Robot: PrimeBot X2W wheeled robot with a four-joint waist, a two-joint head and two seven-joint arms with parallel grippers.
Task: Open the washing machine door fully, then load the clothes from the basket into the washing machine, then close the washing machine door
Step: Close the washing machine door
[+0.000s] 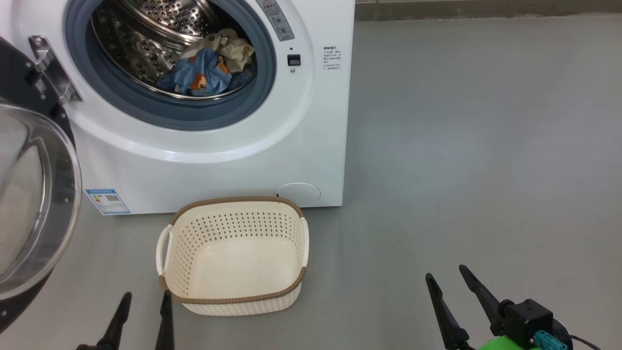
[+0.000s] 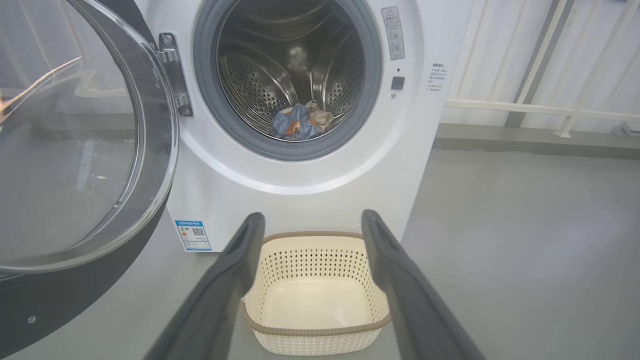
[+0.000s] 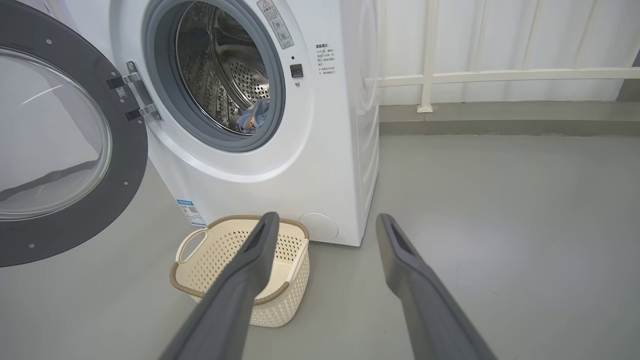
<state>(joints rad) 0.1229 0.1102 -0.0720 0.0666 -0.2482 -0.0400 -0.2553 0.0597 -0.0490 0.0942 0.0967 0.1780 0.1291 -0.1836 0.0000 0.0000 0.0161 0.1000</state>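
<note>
Washing machine door: one, round, black-rimmed glass, open.
Clothes: two, blue-printed and cream fabric, inside white washing machine.
Left gripper, right gripper: fingers apart.

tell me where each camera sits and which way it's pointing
Head view: on the head, looking forward and down at the washing machine and empty basket; left gripper and right gripper at the bottom.
Left wrist view: on that wrist, facing the drum head-on over the basket; own fingers open.
Right wrist view: on that wrist, further right, facing the machine at an angle; own fingers open.
All three share the clothes in the drum and the open door.
</note>
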